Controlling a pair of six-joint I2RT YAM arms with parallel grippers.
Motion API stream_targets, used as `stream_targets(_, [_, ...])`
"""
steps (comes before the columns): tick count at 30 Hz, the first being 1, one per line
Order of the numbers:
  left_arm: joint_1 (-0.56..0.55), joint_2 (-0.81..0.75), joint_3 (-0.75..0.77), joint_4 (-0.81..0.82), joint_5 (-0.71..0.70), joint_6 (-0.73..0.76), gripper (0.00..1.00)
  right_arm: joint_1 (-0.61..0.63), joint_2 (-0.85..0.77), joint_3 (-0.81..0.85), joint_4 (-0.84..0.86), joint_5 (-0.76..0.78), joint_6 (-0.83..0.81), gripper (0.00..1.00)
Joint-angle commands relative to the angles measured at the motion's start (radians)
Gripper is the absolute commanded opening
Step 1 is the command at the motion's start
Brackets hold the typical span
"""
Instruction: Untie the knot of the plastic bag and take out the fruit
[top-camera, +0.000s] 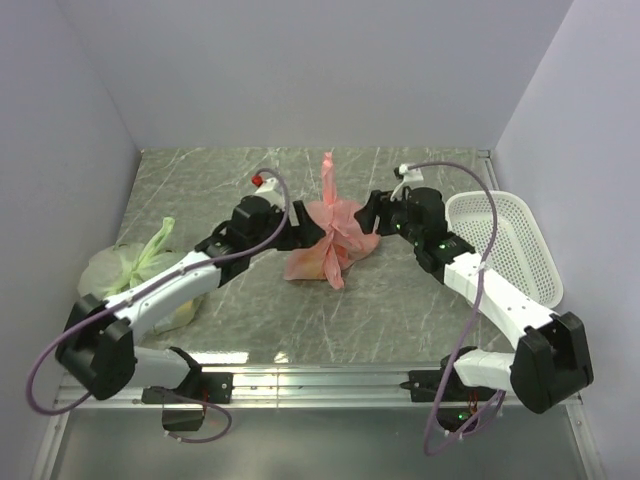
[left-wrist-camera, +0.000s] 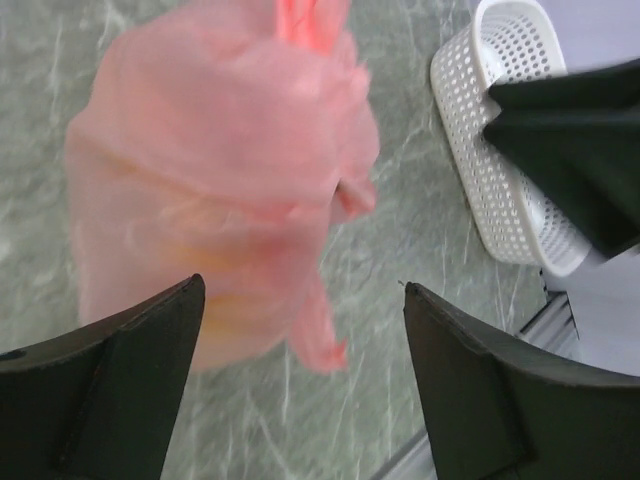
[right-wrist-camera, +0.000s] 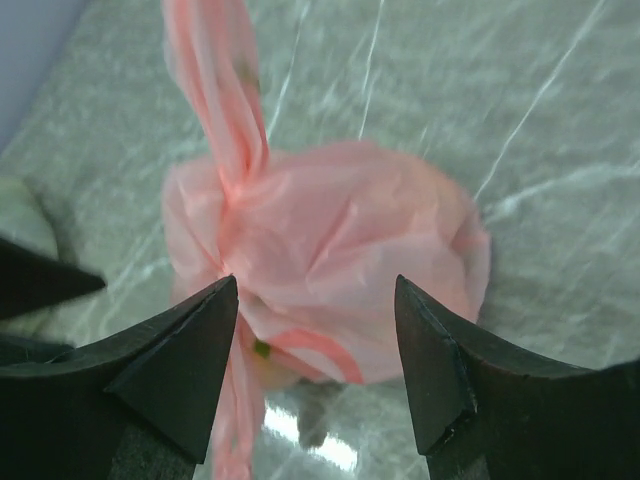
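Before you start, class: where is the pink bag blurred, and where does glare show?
Left wrist: the plastic bag is smeared, the basket sharper. Right wrist: bag soft, glare patch on the table below it. Top external: bag crisper, glare along table's near edge.

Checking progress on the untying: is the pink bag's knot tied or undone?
Tied: the knot stands as one twisted pink strand, and the pink plastic bag is closed around its contents.

The plastic bag (top-camera: 335, 232) is thin, crinkly, translucent plastic on a glossy marbled table (top-camera: 400, 310).
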Motion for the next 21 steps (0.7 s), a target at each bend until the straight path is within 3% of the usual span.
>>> stream_targets(1, [-0.035,0.073,0.093,0.1,-0.083,0.016,0.84,-0.023,0.041,-0.047,0.118,-0.2,0.022,0.7])
stream_targets(7, [-0.069,0.177,0.128,0.138,-0.102,0.004,0.74,-0.023,0.073,-0.145,0.298,-0.316,0.063,0.68])
stream_targets(13, [-0.079,0.245,0.142,0.14,-0.138,-0.007,0.61,-0.018,0.12,-0.165,0.316,-0.288,0.047,0.65])
stream_targets(17, [-0.081,0.266,0.142,0.155,-0.155,-0.019,0.45,0.009,0.139,-0.164,0.315,-0.242,0.031,0.64])
stream_targets(20, [-0.082,0.277,0.139,0.172,-0.155,-0.024,0.26,0.035,0.15,-0.153,0.292,-0.169,-0.001,0.61])
stream_targets(21, [-0.086,0.278,0.139,0.178,-0.154,-0.024,0.12,0.054,0.16,-0.148,0.286,-0.149,-0.007,0.6])
